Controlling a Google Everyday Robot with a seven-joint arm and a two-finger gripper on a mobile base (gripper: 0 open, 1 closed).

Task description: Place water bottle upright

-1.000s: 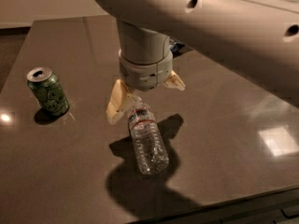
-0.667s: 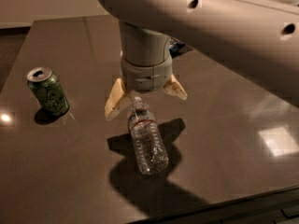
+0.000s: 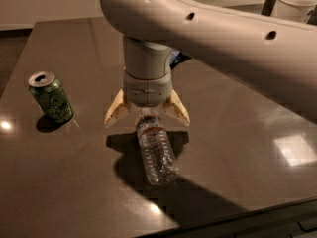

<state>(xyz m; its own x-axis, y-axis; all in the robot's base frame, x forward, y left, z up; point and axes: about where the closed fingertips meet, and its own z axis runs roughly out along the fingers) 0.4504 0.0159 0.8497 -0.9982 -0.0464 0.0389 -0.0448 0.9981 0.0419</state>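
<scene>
The water bottle (image 3: 156, 151) is clear crinkled plastic with a red-and-white label band near its neck. It lies on its side on the dark table (image 3: 237, 133), base toward the front edge and neck pointing back under the arm. My gripper (image 3: 147, 122) hangs from the big white arm straight over the bottle's neck. It is open, with its tan fingers (image 3: 115, 114) splayed to either side of the neck. The cap is hidden under the wrist.
A green soda can (image 3: 51, 97) stands upright at the left of the table. The table's front edge (image 3: 233, 217) runs close below the bottle's base. The white arm spans the upper right of the view.
The wrist has turned, so both fingers now sit level on either side of the bottle's neck. The bottle and the can have not moved.
</scene>
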